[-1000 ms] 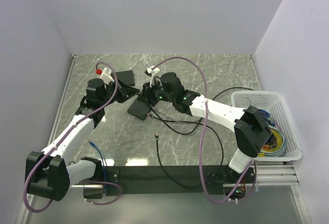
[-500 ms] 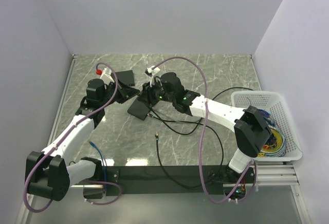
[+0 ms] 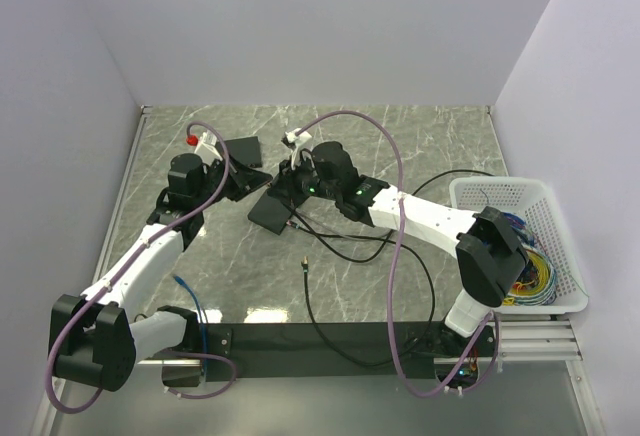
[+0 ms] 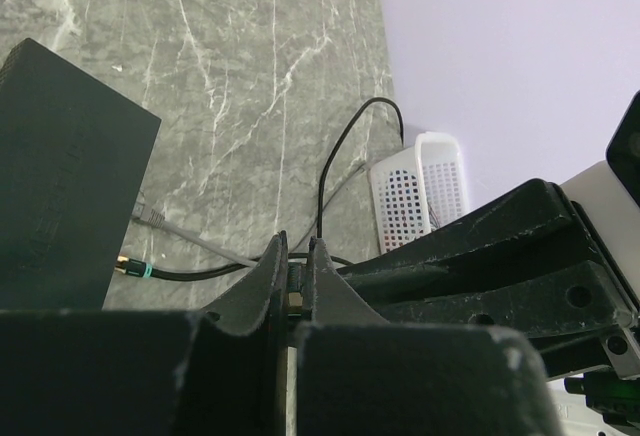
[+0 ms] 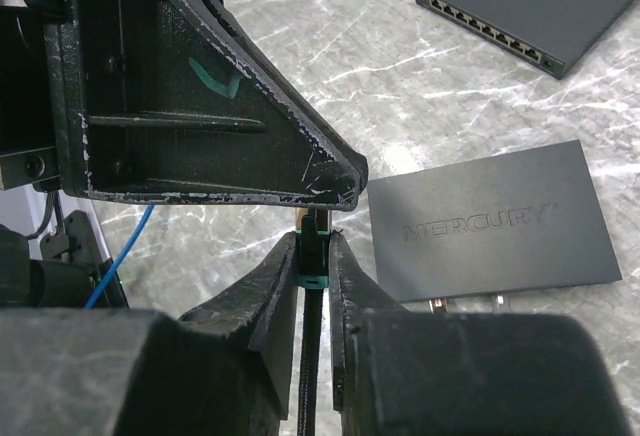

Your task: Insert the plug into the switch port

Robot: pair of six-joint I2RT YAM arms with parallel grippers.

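Note:
My left gripper [image 3: 257, 178] and right gripper [image 3: 283, 185] meet tip to tip at the table's middle, and the plug is hidden between them there. In the left wrist view my left gripper [image 4: 297, 248] is shut on the plug's gold tip [image 4: 289, 300]. In the right wrist view my right gripper [image 5: 313, 238] is shut on the same plug's teal-banded black boot [image 5: 313, 261], just under the left gripper's finger [image 5: 200, 86]. A black switch [image 3: 271, 213] marked MERCURY [image 5: 490, 221] lies just beside the grippers, with cables plugged in. A second switch [image 3: 243, 149] shows an open port row [image 5: 500, 26].
The black cable [image 3: 330, 241] loops over the table to a loose gold end [image 3: 302, 264]. A blue cable tip [image 3: 180, 281] lies near the left arm. A white basket [image 3: 470, 192] of coloured wires stands at the right edge. Purple hoses arch over both arms.

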